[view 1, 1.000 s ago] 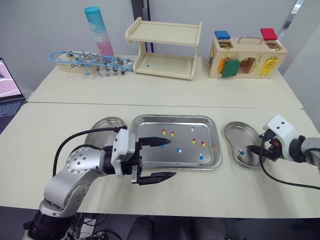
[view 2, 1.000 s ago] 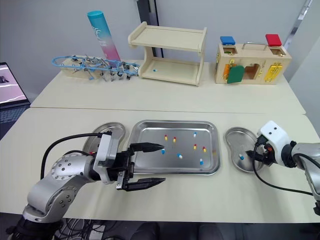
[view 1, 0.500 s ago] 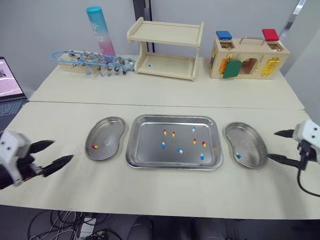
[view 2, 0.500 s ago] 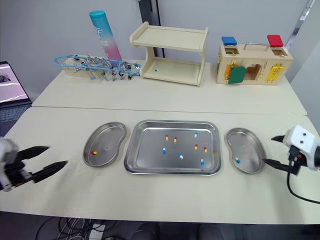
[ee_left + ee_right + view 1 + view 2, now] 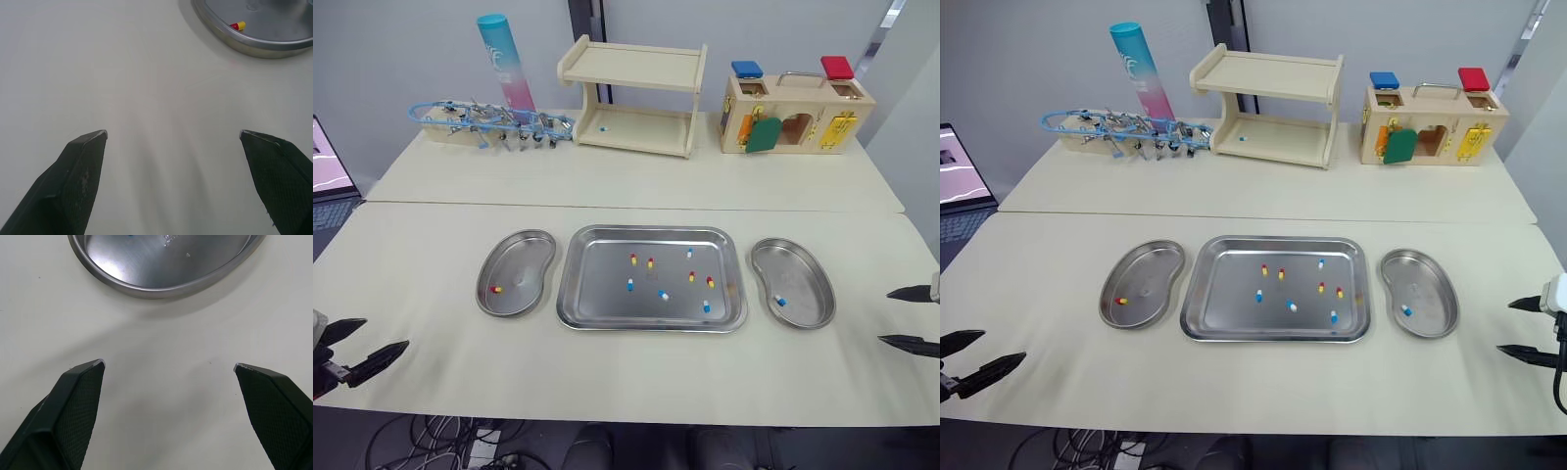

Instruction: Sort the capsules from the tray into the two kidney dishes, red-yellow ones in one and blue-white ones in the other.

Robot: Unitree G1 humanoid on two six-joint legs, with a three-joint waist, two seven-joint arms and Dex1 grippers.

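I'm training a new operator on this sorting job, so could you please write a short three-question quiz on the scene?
1. True or false: the left pincer and the right pincer are both open and empty.
2. Where does the one sorted red-yellow capsule lie? A: left dish; B: right dish; C: shelf.
3. How many capsules lie in the tray?
Key: 1 true; 2 A; 3 eight, four red-yellow and four blue-white.
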